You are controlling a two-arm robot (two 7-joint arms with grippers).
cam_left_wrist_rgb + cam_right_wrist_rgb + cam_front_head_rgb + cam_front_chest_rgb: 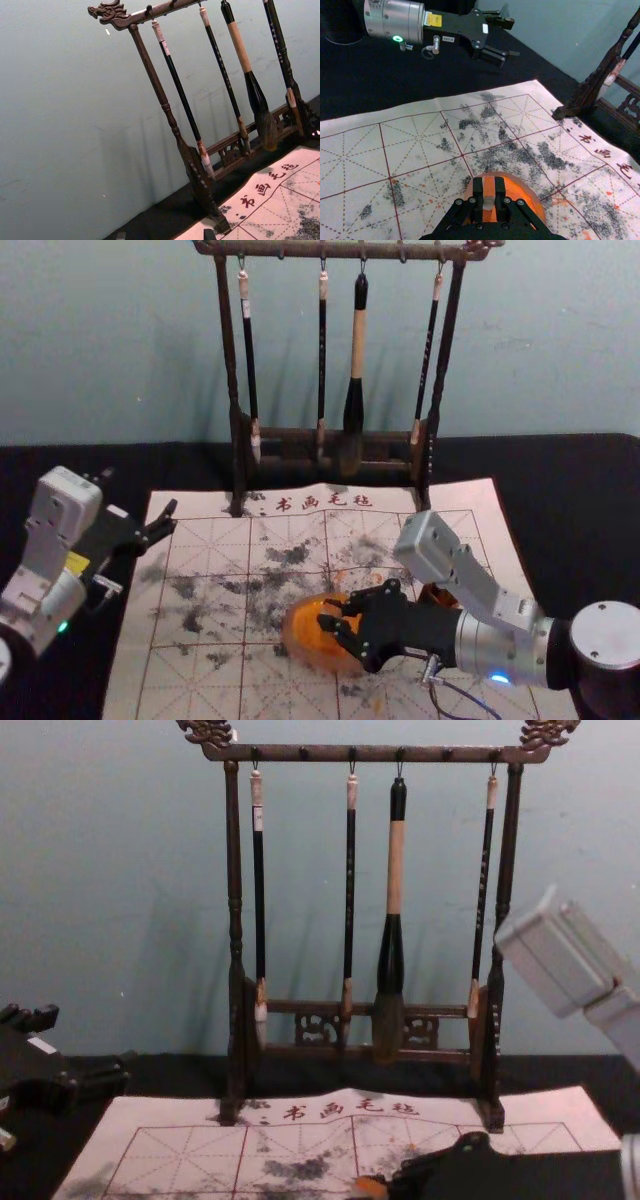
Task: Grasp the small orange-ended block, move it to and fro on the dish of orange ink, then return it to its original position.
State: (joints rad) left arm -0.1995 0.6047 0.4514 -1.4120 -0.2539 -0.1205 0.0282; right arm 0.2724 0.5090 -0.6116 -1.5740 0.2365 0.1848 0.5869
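Right tool [330,614], entering from 3 o'clock in the head view, is clamped on the small orange-ended block [489,187], presented over the orange ink [522,196] in the round dish [293,632]; contact with the ink cannot be determined. Dish rests on the marked mat [205,585]. Round orange-brown item [437,594], partly hidden, lies between 2 and 3 o'clock of the dish. Left tool [140,492], idle at 10 o'clock of the dish, has its fingers spread apart.

Head high, chest low, both toward rack [376,754]
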